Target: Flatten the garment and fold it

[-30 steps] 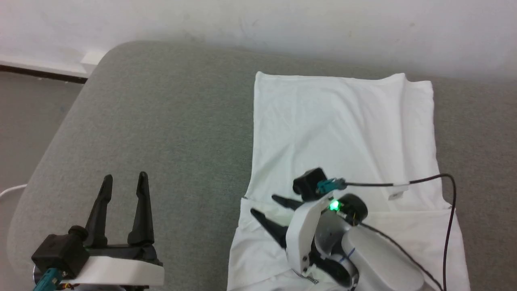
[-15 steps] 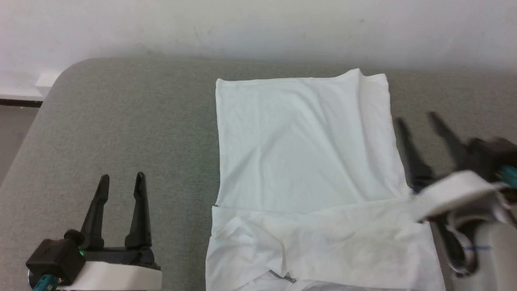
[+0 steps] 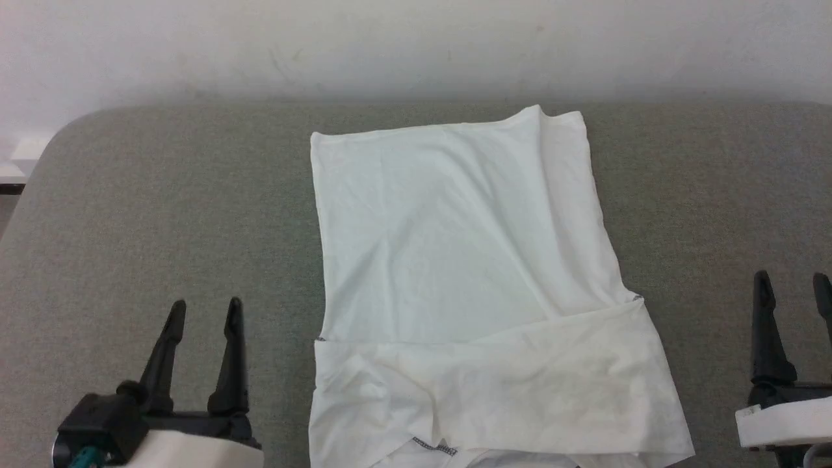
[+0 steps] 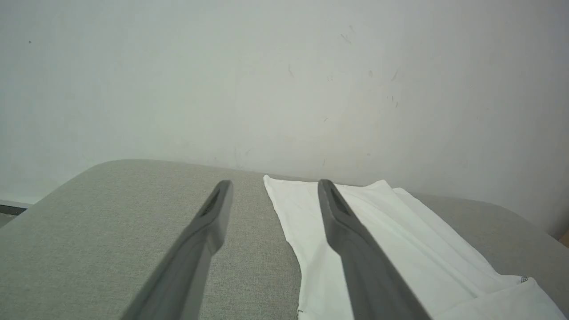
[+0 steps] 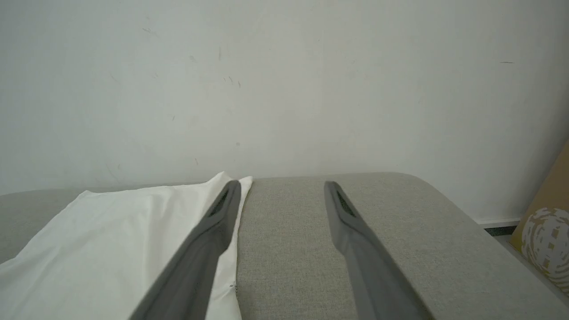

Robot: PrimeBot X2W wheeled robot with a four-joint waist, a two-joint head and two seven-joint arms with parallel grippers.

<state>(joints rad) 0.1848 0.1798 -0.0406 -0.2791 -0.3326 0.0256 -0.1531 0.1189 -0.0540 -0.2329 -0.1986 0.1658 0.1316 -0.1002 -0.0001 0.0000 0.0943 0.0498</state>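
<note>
Your garment lies in the middle of the cushion, running from the near edge toward the far edge by the wall. Nearest you, the band folded across it is rumpled and loose. Pinch only its top layer and you'll likely drag that fold open instead of lifting the whole stack. Thin knit on a woven cover may also bunch rather than slide, so a low, dragging pull could wrinkle the flat body. Farther off, at the garment's far right corner, an under layer peeks out past the top one, so a fold taken from there would probably land crooked. Both grippers are clear of the cloth. The left gripper hovers over the cushion's near left, fingers spread wide, holding and touching nothing. The right gripper is at the near right, likewise spread wide and empty, apart from the garment's right edge.
</note>
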